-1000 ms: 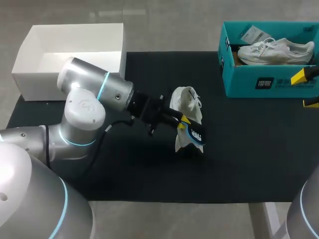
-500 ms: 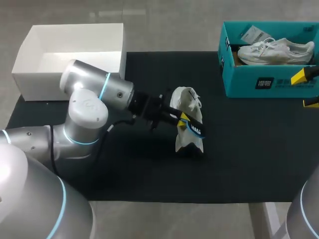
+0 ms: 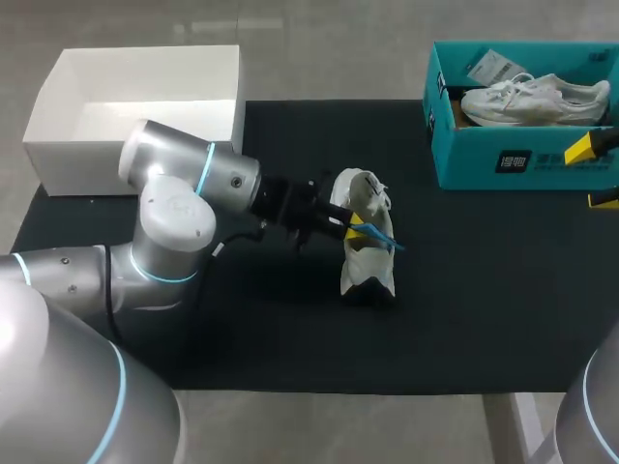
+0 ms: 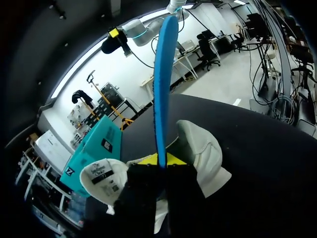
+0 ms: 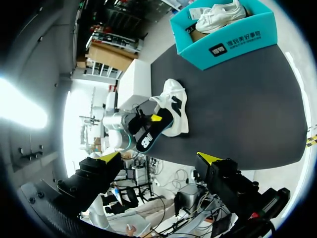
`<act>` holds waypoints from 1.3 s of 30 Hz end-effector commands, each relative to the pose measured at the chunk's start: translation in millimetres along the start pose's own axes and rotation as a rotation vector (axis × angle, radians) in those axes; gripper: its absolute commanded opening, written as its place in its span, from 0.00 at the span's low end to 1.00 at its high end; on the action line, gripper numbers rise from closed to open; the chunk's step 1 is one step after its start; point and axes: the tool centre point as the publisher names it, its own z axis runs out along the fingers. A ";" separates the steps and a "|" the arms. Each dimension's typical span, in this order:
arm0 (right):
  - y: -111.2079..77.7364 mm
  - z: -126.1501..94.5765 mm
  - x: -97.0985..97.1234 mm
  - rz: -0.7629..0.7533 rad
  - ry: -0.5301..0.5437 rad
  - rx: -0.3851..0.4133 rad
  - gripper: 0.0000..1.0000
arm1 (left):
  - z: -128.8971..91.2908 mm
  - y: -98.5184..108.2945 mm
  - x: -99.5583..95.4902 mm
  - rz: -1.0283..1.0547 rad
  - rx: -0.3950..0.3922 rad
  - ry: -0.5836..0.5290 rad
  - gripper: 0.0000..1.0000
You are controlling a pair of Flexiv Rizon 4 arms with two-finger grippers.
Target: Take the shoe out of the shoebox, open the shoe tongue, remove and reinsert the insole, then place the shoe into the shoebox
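A white shoe (image 3: 360, 195) lies on the black mat (image 3: 484, 290) near the middle, also seen in the right wrist view (image 5: 174, 101). My left gripper (image 3: 357, 230) is over the shoe's opening, shut on a blue insole (image 3: 385, 240). In the left wrist view the insole (image 4: 164, 84) stands edge-on, rising from between the fingers (image 4: 174, 159), with the shoe (image 4: 200, 151) under it. The right wrist view shows the insole's dark top face. My right gripper (image 3: 593, 175) hangs open at the right edge beside the teal shoebox (image 3: 474, 159), its fingers (image 5: 110, 156) wide apart and empty.
The teal shoebox (image 5: 233, 47) at the back right holds a second white shoe (image 3: 537, 97). A white open box (image 3: 68, 155) stands at the back left, on the mat's corner. My left arm (image 3: 184, 193) stretches across the mat's left half.
The left gripper has twisted and the insole has turned with it, from showing its dark face to lying edge-on over the shoe. The right arm has not moved.
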 end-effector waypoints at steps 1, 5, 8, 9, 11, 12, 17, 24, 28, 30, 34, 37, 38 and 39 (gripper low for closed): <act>-1.1 0.2 0.0 0.002 -0.004 -0.001 1.00 | 7.7 8.6 -2.2 0.013 -0.015 0.002 0.00; -1.1 0.2 0.0 0.002 -0.004 -0.001 1.00 | 9.6 17.3 -3.3 0.006 -0.036 0.011 0.00; -1.1 0.2 0.0 0.002 -0.004 -0.001 1.00 | 10.9 23.9 -5.3 -0.002 -0.047 0.009 0.00; -1.1 0.2 0.0 0.002 -0.004 -0.001 1.00 | 11.8 26.4 -5.9 -0.009 -0.051 0.009 0.00; -1.1 0.2 0.0 0.002 -0.004 -0.001 1.00 | 12.4 28.3 -6.4 -0.025 -0.046 0.006 0.00; -1.1 0.2 0.0 0.002 -0.004 -0.001 1.00 | 12.3 27.9 -6.9 -0.029 -0.043 0.004 0.00; -1.1 0.2 0.0 0.002 -0.004 -0.001 1.00 | 6.3 12.3 -6.7 -0.018 -0.029 0.009 0.66; -1.1 0.2 0.0 0.002 -0.004 -0.001 1.00 | -4.7 -21.6 -6.5 0.043 0.014 0.024 0.75; -1.1 0.2 0.0 0.002 -0.004 -0.001 1.00 | -7.5 -35.4 -2.3 0.071 0.015 0.057 0.49; -1.1 0.2 0.0 0.002 -0.004 -0.001 1.00 | -8.2 -35.6 -0.3 0.067 0.006 0.078 0.41; -1.1 0.2 0.0 0.002 -0.004 -0.001 1.00 | -6.8 -26.9 1.1 0.060 -0.007 0.091 0.00; -1.1 0.2 0.0 0.002 -0.004 -0.001 1.00 | -5.1 -22.3 0.4 0.076 -0.025 0.101 0.00; -1.1 0.2 0.0 0.002 -0.004 -0.001 1.00 | -4.2 -20.7 0.6 0.080 -0.030 0.104 0.00; -1.1 0.2 0.0 0.002 -0.004 -0.001 1.00 | -3.2 -19.1 0.7 0.079 -0.029 0.105 0.00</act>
